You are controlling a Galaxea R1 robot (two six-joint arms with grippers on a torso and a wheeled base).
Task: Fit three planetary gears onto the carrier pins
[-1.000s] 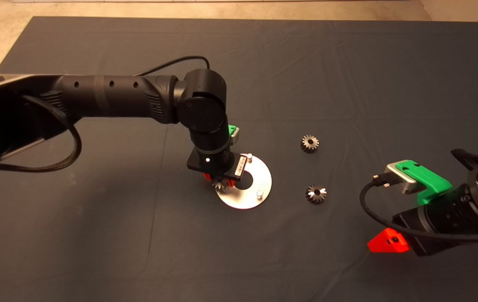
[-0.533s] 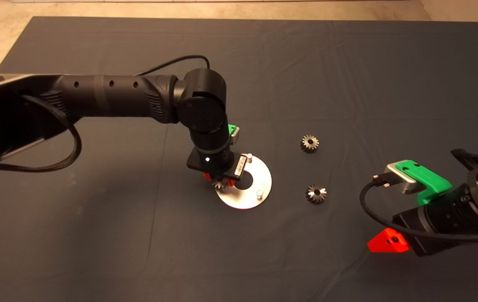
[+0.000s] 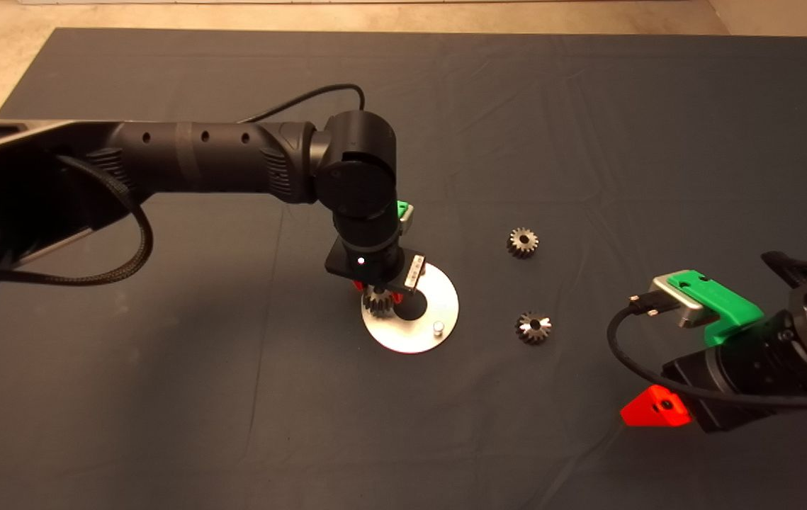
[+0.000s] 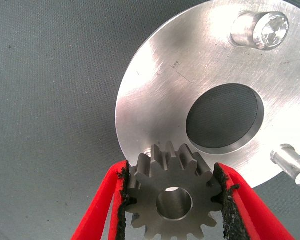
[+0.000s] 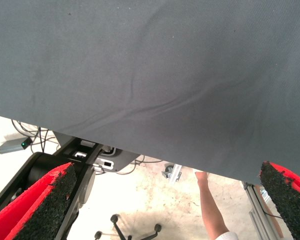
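Note:
The carrier disc (image 3: 423,338) lies mid-mat, shiny, with a central hole. My left gripper (image 4: 172,202) is shut on one planetary gear (image 4: 162,172), held at the disc's left rim (image 4: 150,100). Two carrier pins (image 4: 260,29) (image 4: 290,164) stand bare on the disc. A third seems to peek out behind the held gear, and I cannot tell whether the bore is on it. In the head view that gear (image 3: 377,302) shows under the left wrist, with one bare pin (image 3: 438,327) nearby. Two loose planetary gears (image 3: 523,242) (image 3: 533,327) lie on the mat right of the disc.
My right gripper (image 5: 172,192) waits open at the mat's lower right edge, one red finger (image 3: 655,411) showing in the head view. Its wrist view looks past the mat edge (image 5: 140,150) to the floor, with cables, a chair base and a person's arm (image 5: 210,210).
The left arm has shifted a little to the right and toward the far side with the gear in its grip. The gear now shows more plainly below the wrist. The right arm has not moved.

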